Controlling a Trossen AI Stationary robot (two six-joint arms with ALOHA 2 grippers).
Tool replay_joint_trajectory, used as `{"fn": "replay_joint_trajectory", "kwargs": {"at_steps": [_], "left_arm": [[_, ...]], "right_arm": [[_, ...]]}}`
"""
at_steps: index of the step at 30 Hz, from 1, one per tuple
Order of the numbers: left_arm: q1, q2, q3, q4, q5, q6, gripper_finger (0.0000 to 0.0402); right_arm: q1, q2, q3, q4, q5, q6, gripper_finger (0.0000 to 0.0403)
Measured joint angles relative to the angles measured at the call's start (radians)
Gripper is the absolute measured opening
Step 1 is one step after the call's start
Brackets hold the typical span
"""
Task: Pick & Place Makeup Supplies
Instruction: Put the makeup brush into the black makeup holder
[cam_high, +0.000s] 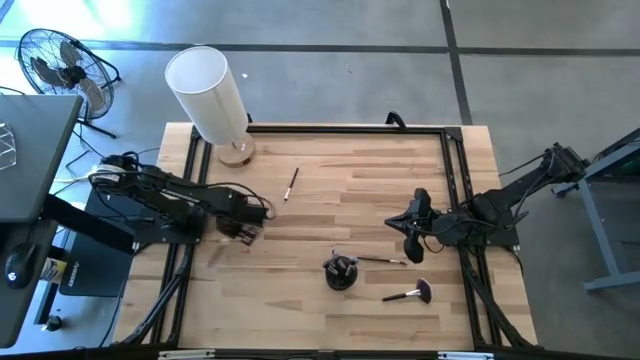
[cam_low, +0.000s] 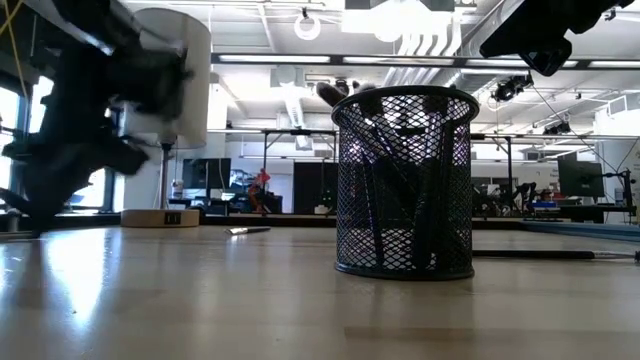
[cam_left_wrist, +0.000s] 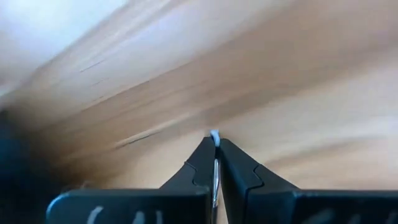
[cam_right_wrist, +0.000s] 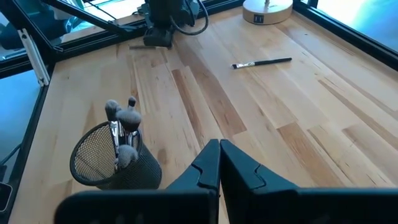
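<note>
A black mesh cup (cam_high: 340, 272) (cam_low: 405, 180) (cam_right_wrist: 115, 158) stands on the table near its near edge, with several makeup brushes standing in it. One slim dark brush (cam_high: 291, 185) (cam_right_wrist: 261, 63) lies flat toward the far side. Another brush (cam_high: 381, 260) lies beside the cup, and a fluffy reddish-headed brush (cam_high: 408, 294) lies nearer the near edge. My left gripper (cam_high: 245, 228) (cam_left_wrist: 215, 140) is low over the table's left part, shut on a thin silvery thing. My right gripper (cam_high: 415, 238) (cam_right_wrist: 219, 149) hovers right of the cup, shut and holding nothing. My left gripper pinches a thin silvery sliver between its two fingers; a pale tip (cam_left_wrist: 214, 133) pokes out just past the fingertips. It runs along the fingers. The fingers hide the rest of it, so which part they have cannot be told.
A tall white cylinder (cam_high: 208, 90) on a round wooden base (cam_high: 237, 152) (cam_right_wrist: 267, 9) stands at the table's far left corner. A black frame rail (cam_high: 340, 128) runs along the table's edges. Bare wood lies between the two arms and behind the cup.
</note>
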Motion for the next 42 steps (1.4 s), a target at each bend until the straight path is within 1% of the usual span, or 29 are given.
{"fn": "replay_joint_trajectory", "kwargs": {"at_steps": [2, 5, 7, 10, 13, 17, 19, 22, 25, 28, 34, 39, 42], "left_arm": [[-0.012, -0.002, 0.057, 0.065, -0.02, 0.014, 0.0001], [-0.037, 0.001, 0.109, 0.075, -0.056, 0.034, 0.0001], [-0.052, -0.003, 0.168, 0.12, -0.09, 0.036, 0.0001], [-0.083, -0.002, 0.23, 0.149, -0.149, 0.048, 0.0001], [-0.112, -0.004, 0.306, 0.243, -0.216, 0.09, 0.0001], [-0.152, -0.003, 0.392, 0.323, -0.312, 0.155, 0.0001], [-0.17, -0.004, 0.436, 0.411, -0.363, 0.204, 0.0001], [-0.2, -0.004, 0.464, 0.551, -0.435, 0.304, 0.0001], [-0.236, -0.003, 0.468, 0.761, -0.499, 0.45, 0.0001], [-0.268, 0.019, 0.466, 0.942, -0.518, 0.587, 0.0], [-0.324, 0.152, 0.464, 1.22, -0.491, 0.8, 0.0], [-0.359, 0.261, 0.463, 1.256, -0.481, 0.899, 0.0], [-0.366, 0.308, 0.463, 1.248, -0.492, 0.909, 0.0]], "right_arm": [[0.0, 0.0, 0.0, 0.003, -0.002, 0.0, 0.0003], [0.0, 0.0, 0.001, 0.003, -0.002, -0.001, 0.0006], [0.0, 0.0, 0.001, 0.003, -0.005, -0.001, 0.0006], [0.0, 0.0, 0.001, -0.007, -0.006, -0.003, 0.0006], [0.0, 0.0, 0.001, -0.011, -0.007, -0.003, 0.0003], [0.0, 0.0, 0.001, -0.023, -0.008, -0.023, 0.0001], [0.0, 0.0, 0.001, -0.023, -0.008, -0.032, 0.0002], [0.0, 0.0, 0.001, -0.023, -0.015, -0.052, 0.0002], [0.0, 0.0, 0.001, -0.023, -0.048, -0.072, 0.0002], [0.0, 0.0, 0.001, -0.023, -0.07, -0.087, 0.0002], [0.0, 0.0, 0.001, -0.023, -0.106, -0.09, 0.0002], [0.0, 0.0, 0.001, -0.026, -0.148, -0.103, 0.0002], [0.0, 0.0, 0.001, -0.026, -0.177, -0.116, 0.0002]]}}
